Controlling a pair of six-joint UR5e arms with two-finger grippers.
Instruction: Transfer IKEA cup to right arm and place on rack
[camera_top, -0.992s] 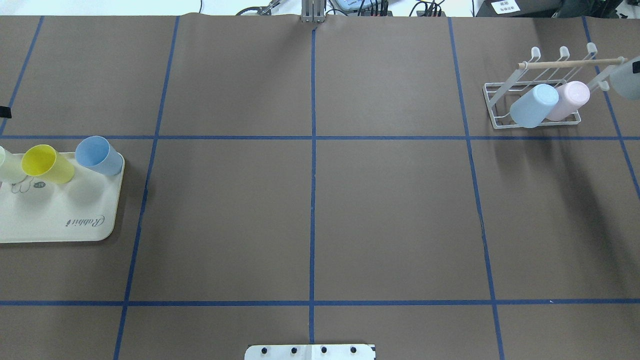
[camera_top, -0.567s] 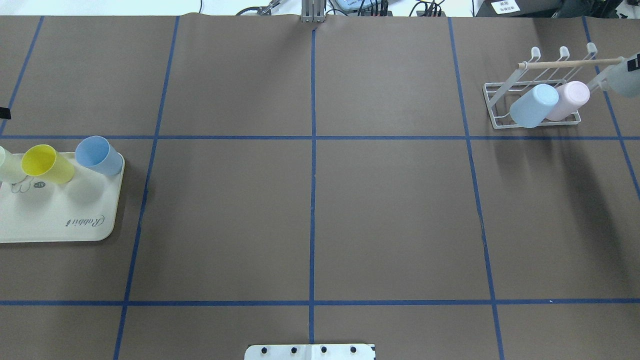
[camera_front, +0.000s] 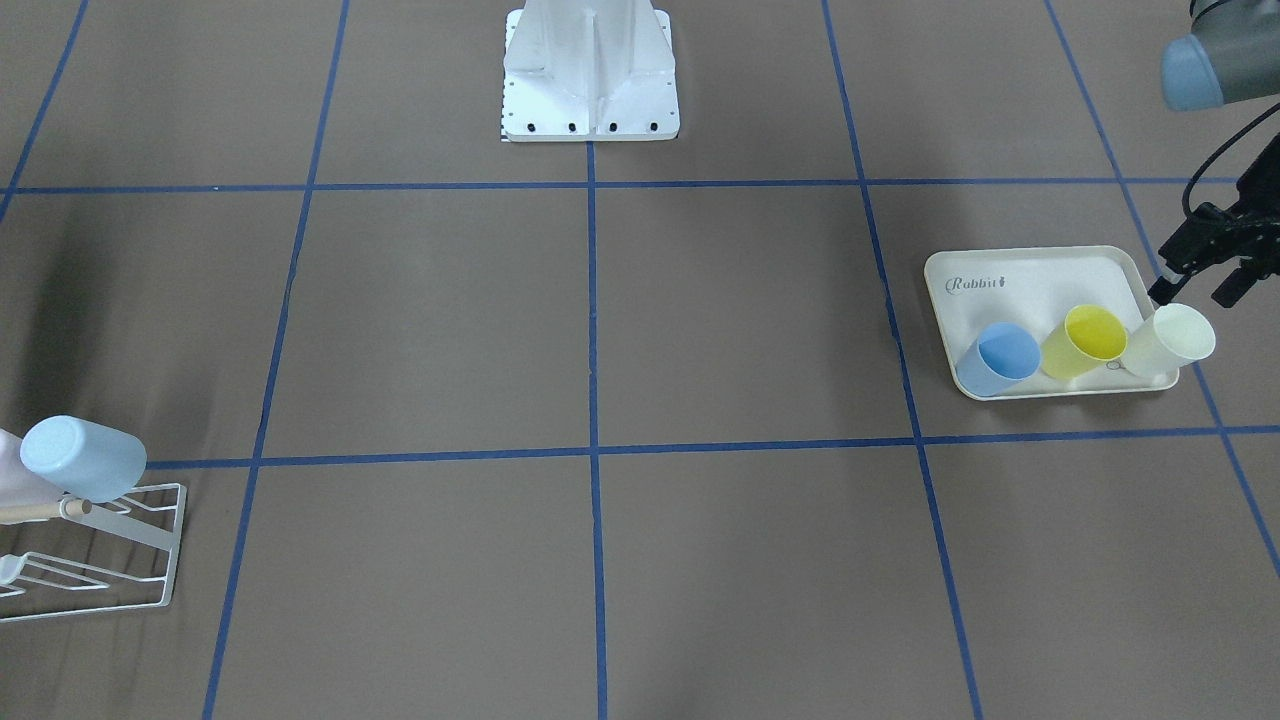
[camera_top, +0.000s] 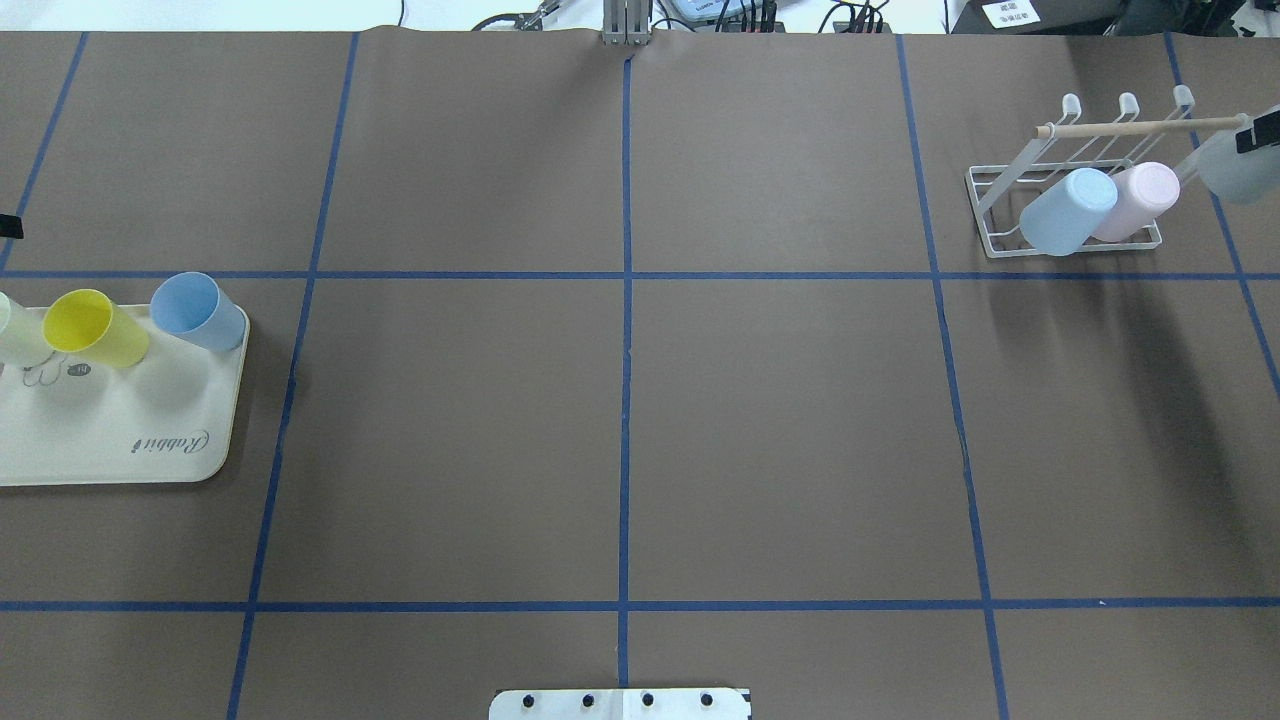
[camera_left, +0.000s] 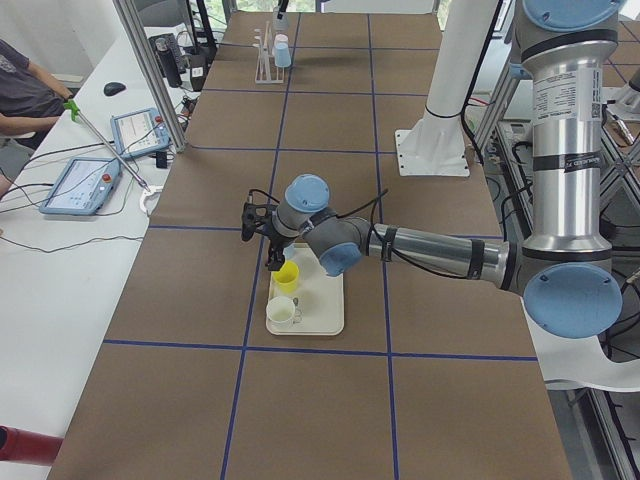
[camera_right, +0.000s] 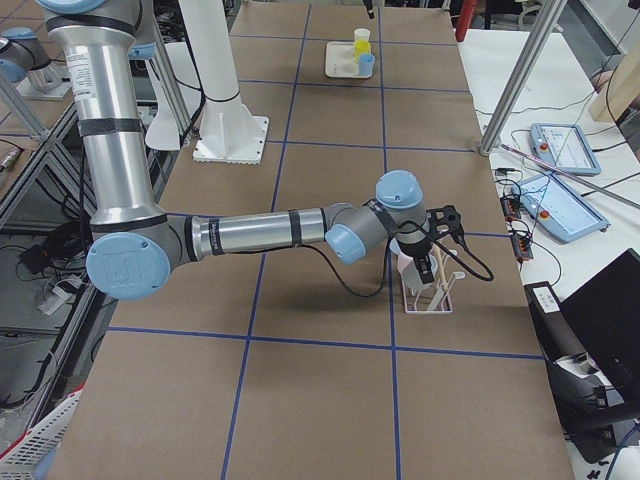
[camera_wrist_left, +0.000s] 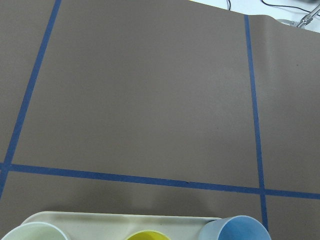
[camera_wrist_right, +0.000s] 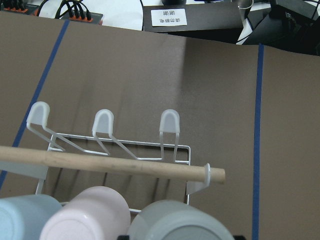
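My right gripper (camera_right: 432, 262) is shut on a grey cup (camera_top: 1234, 166), held upside down at the right end of the white wire rack (camera_top: 985, 195), beside its third prong. In the right wrist view the grey cup (camera_wrist_right: 180, 222) sits just below the wooden dowel (camera_wrist_right: 100, 162). A light-blue cup (camera_top: 1068, 210) and a pink cup (camera_top: 1135, 200) hang on the rack. My left gripper (camera_front: 1198, 292) is open and empty, just above and behind the white cup (camera_front: 1168, 342) on the cream tray (camera_front: 1040, 275).
The tray (camera_top: 130, 440) at the left edge also holds a yellow cup (camera_top: 95, 328) and a blue cup (camera_top: 198, 312), all standing upright. The robot base plate (camera_top: 620, 705) is at the near edge. Operators' tablets and cables lie beyond the table's far side.
The grey cup in my right gripper has moved a little down. The left gripper and the tray cups have not moved.
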